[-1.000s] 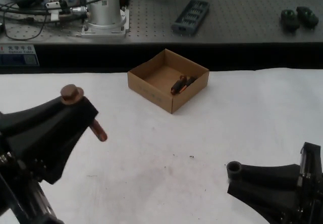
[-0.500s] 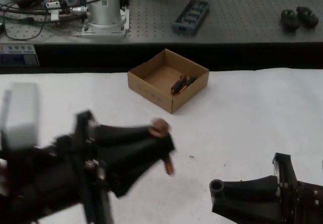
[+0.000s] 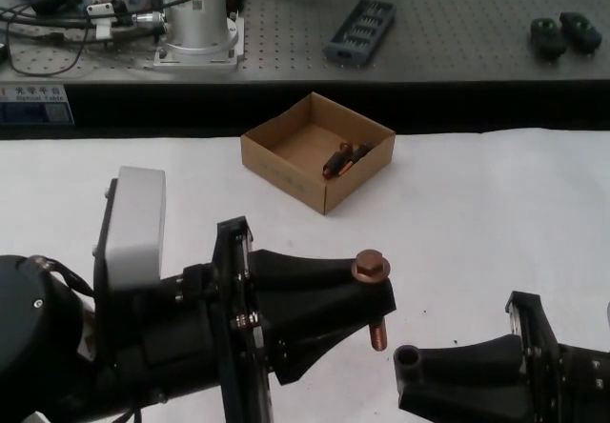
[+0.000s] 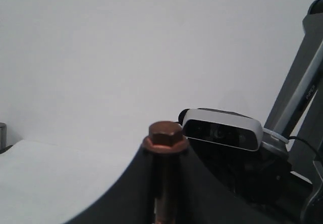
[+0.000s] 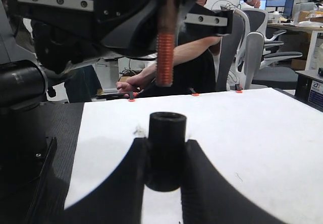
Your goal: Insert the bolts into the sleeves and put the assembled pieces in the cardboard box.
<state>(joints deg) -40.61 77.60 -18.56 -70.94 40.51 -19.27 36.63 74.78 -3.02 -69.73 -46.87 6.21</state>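
My left gripper [image 3: 374, 301] is shut on a copper bolt [image 3: 374, 294] with a hex head, held upright with its threaded end pointing down. The left wrist view shows the bolt [image 4: 164, 153] clamped between the dark fingers [image 4: 126, 193]. My right gripper [image 3: 412, 366] is shut on a black sleeve [image 3: 409, 357], its open bore facing up, just below and right of the bolt tip. In the right wrist view the sleeve [image 5: 165, 148] stands upright, with the bolt's threads [image 5: 164, 57] hanging above it, apart from it. The cardboard box [image 3: 317, 151] holds assembled pieces [image 3: 343, 158].
The white cloth [image 3: 496, 213] covers the bench around the box. Behind it lies a perforated metal table [image 3: 457, 23] with a silver cylinder [image 3: 195, 9], a black rack [image 3: 359, 30] and small dark parts [image 3: 564, 32]. A seated person shows in the right wrist view's background.
The left arm swung from the far left across to the middle, carrying the bolt to just above the sleeve. The right gripper with the sleeve shifted slightly left.
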